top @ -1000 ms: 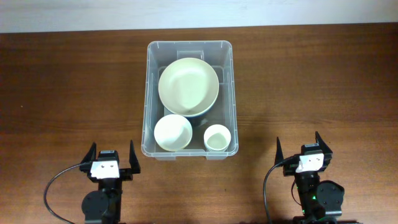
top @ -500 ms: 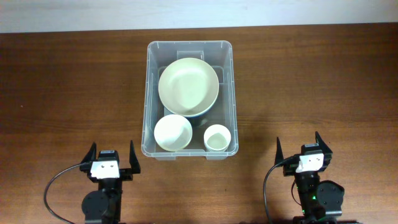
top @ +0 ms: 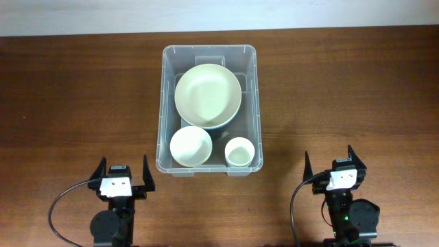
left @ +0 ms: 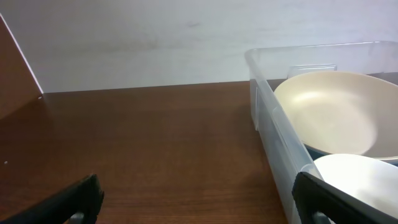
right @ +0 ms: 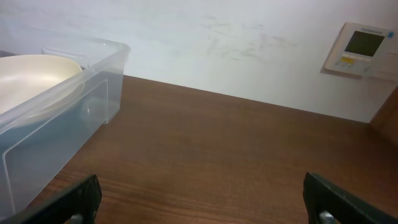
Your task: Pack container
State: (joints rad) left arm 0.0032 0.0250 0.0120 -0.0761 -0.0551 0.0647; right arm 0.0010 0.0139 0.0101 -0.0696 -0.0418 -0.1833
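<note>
The container (top: 164,103) is a clear plastic bin at the table's middle. Inside lie a large cream bowl (top: 207,95) over a dark one, a white bowl (top: 191,145) and a small cream cup (top: 239,151). My left gripper (top: 124,171) stands open near the front edge, left of the bin's near corner, nothing between its fingers. My right gripper (top: 329,160) is open too, well to the right of the bin. The left wrist view has the container wall (left: 273,134) and large bowl (left: 336,118) on its right; the right wrist view shows the container (right: 56,124) at far left.
Bare brown wooden table (top: 75,96) spreads on both sides of the bin. A white wall (right: 217,37) runs behind the far edge, with a thermostat panel (right: 360,48) mounted on it at the right.
</note>
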